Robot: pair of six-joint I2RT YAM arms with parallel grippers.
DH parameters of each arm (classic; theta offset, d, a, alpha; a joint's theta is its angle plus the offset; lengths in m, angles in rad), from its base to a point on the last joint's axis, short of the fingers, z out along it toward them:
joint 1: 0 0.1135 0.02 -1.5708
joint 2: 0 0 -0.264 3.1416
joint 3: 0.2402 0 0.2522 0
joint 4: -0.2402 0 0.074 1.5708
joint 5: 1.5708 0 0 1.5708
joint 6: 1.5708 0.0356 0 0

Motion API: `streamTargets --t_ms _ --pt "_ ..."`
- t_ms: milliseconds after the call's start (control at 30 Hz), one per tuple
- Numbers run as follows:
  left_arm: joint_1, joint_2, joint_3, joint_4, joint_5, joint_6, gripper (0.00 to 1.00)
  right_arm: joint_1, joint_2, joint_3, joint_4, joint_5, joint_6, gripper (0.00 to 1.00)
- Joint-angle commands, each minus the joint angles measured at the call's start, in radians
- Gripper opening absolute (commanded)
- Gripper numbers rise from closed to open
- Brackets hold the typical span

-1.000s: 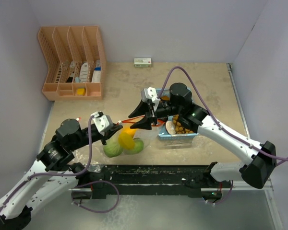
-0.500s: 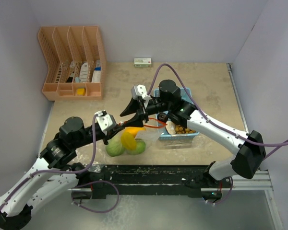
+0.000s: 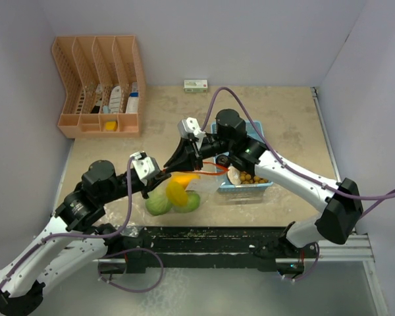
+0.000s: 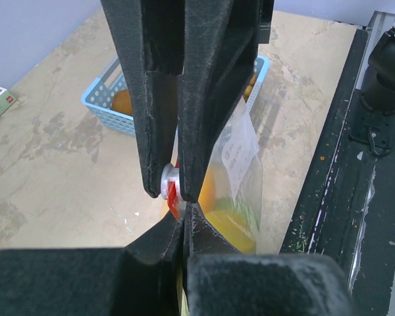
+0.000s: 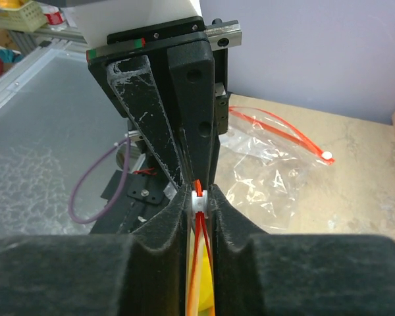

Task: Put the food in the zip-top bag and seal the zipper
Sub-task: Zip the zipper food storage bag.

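Note:
A clear zip-top bag (image 3: 174,196) with a red zipper hangs between my two grippers, just above the table. It holds a yellow fruit (image 3: 176,191) and a green leafy piece (image 3: 157,204). My left gripper (image 3: 163,176) is shut on the bag's zipper end (image 4: 182,222). My right gripper (image 3: 176,158) is shut on the white zipper slider (image 5: 199,201), right against the left fingers; the slider also shows in the left wrist view (image 4: 166,179). The light blue tray (image 3: 247,187) holds a beige slice (image 3: 234,174), small brown balls (image 3: 251,176) and an orange fruit (image 4: 122,102).
An orange divided rack (image 3: 99,85) stands at the back left. A small white box (image 3: 195,85) lies by the back wall. A black rail (image 3: 217,237) runs along the near edge. A second, empty zip bag (image 5: 276,164) lies on the table beyond the left arm.
My right gripper has moved left along the zipper, away from the tray, up to the left gripper. The left gripper and bag shifted slightly right.

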Motion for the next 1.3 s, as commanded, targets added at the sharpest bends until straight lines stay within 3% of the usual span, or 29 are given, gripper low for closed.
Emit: streamTargets --t_ms 0,67,333,733,800,900,1267 --pt "-0.002 -0.010 0.013 0.063 0.004 -0.016 0.00 0.004 0.006 0.047 0.033 -0.040 0.007 0.07" --pt "-0.002 -0.013 0.013 0.063 -0.004 -0.017 0.00 0.004 0.007 0.046 0.025 -0.038 0.006 0.01" --pt "-0.001 -0.035 0.015 0.067 -0.030 -0.022 0.00 0.005 -0.008 0.024 -0.012 -0.030 0.001 0.00" --pt "-0.002 -0.065 0.013 0.057 -0.057 -0.022 0.00 -0.016 -0.012 0.017 -0.121 0.113 -0.065 0.00" --pt "-0.001 -0.065 0.012 0.057 -0.057 -0.022 0.00 -0.022 -0.016 0.016 -0.122 0.119 -0.063 0.04" --pt "-0.001 -0.063 0.014 0.057 -0.062 -0.024 0.00 -0.023 -0.020 0.019 -0.130 0.119 -0.075 0.00" --pt "-0.002 -0.080 0.037 0.027 -0.107 -0.010 0.00 -0.075 -0.062 -0.031 -0.231 0.295 -0.126 0.00"
